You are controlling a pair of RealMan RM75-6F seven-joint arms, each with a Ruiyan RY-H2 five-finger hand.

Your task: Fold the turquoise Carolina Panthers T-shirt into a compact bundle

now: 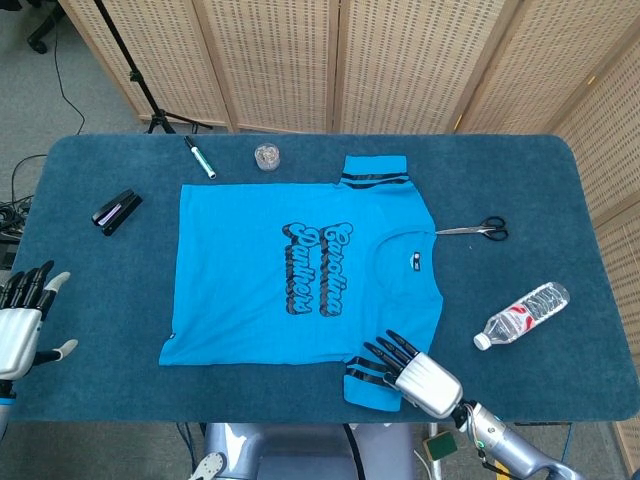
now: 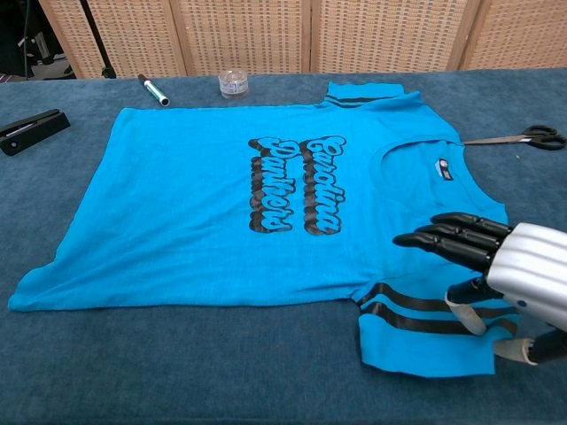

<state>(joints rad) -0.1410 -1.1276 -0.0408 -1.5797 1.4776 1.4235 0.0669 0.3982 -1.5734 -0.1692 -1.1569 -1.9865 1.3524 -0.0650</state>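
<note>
The turquoise Panthers T-shirt [image 1: 300,270] lies flat, print up, on the blue table, with its collar toward the right. Its near sleeve [image 2: 416,332], striped in black, points at the front edge. My right hand [image 2: 505,266] closes on that sleeve's right edge, fingers stretched out toward the left and the thumb low beside the cloth. In the head view the right hand [image 1: 415,372] covers the sleeve's [image 1: 368,385] right edge. My left hand [image 1: 22,320] stays at the table's left edge, fingers spread, holding nothing, well away from the shirt.
Scissors [image 1: 478,231] lie just right of the collar and a water bottle [image 1: 522,315] lies on its side further right. A black stapler [image 1: 117,211], a marker [image 1: 200,158] and a small clear jar [image 1: 266,156] sit to the left and behind the shirt.
</note>
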